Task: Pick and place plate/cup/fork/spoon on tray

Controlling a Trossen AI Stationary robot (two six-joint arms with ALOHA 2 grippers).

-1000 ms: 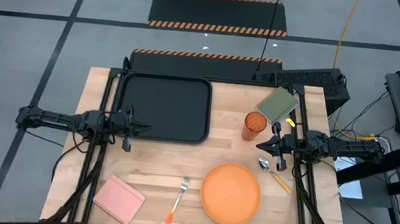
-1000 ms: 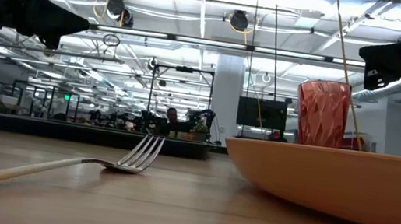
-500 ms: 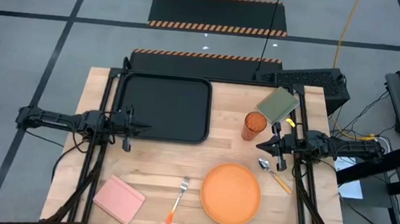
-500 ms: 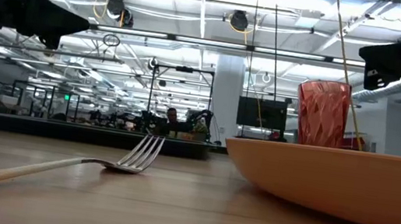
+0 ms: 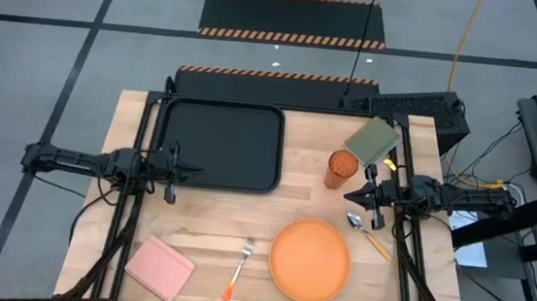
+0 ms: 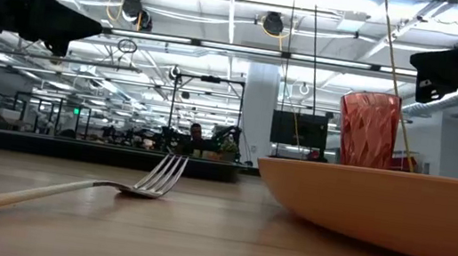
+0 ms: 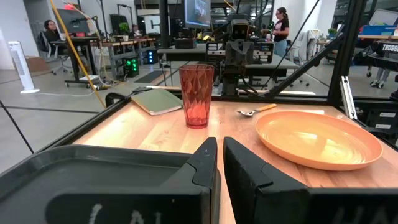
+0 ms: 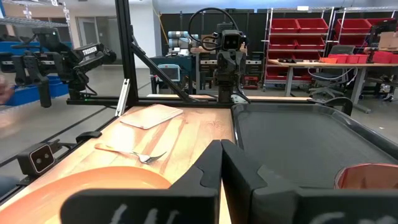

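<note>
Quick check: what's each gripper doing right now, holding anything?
Left gripper: shut, empty, over the black rectangular tray's edge.
Right gripper: shut, empty, beside the translucent orange cup.

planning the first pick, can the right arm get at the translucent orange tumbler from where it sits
Probably yes. The translucent orange tumbler stands upright just ahead of the shut right gripper, apart from the olive-green pad and round orange plate, with bare wood between.

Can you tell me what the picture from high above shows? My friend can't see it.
A wooden table holds an empty black tray, an orange plate, a cup, a fork and a spoon; both robot arms wait at its sides.
</note>
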